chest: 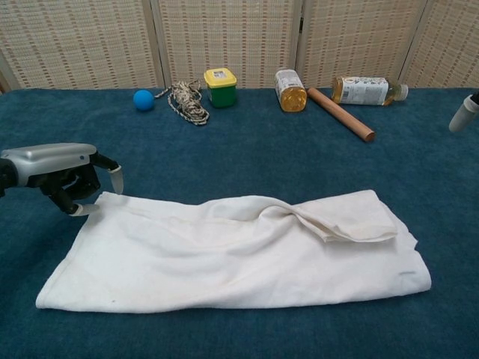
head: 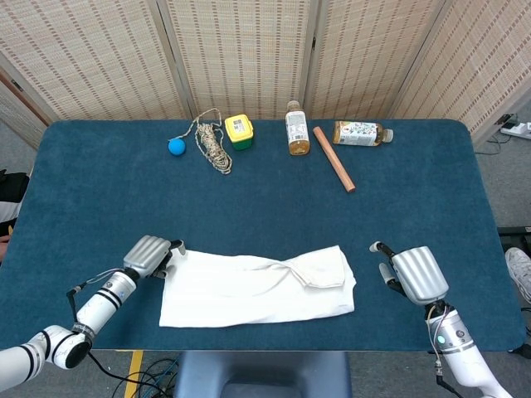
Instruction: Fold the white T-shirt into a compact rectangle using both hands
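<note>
On table point(head: 415, 199): one T-shirt point(head: 257, 286), two bottles point(head: 296, 128)

Both hands, left hand point(head: 148, 254) and right hand point(head: 417, 275), had ribbed silver backs, black fingers point(chest: 117, 179) with pale tips, and white, black-banded forearms trailing thin cables.

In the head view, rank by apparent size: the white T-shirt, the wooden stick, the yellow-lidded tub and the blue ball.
1. White T-shirt, by far the largest, though it also lies nearest the camera.
2. Wooden stick.
3. Yellow-lidded tub.
4. Blue ball, smallest.
The last three lie at a similar distance along the far edge.
</note>
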